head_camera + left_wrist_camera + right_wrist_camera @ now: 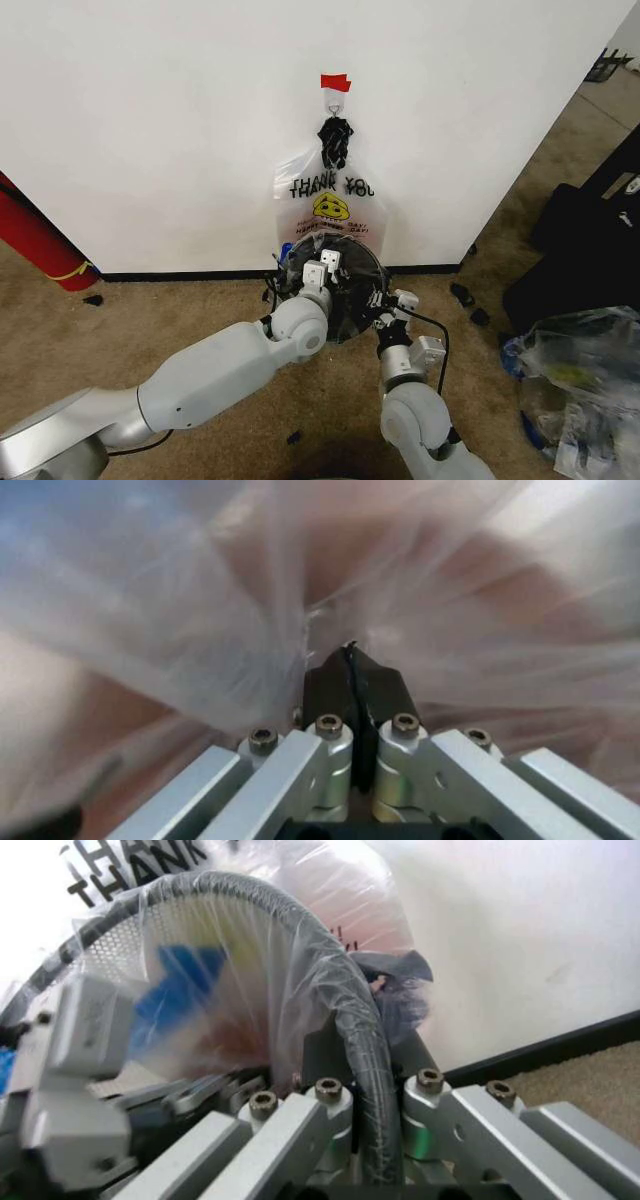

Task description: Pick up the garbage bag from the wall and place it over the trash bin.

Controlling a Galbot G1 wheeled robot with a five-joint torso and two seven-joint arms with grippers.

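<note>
White wall [150,120] and tan carpet back there. Left gripper [350,654] has its fingers pinched tight on garbage bag [330,205] film, while the right gripper [365,1087] is clamped on the trash bin [352,262] rim, film draped over it. Other bags hang from the wall hook [334,102] under red tape [335,82], right above the bin.

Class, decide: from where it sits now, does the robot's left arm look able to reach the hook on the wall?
Probably yes: the way up to the hook looks free, but the left end effector sits low at the bin, shut on bag plastic.
</note>
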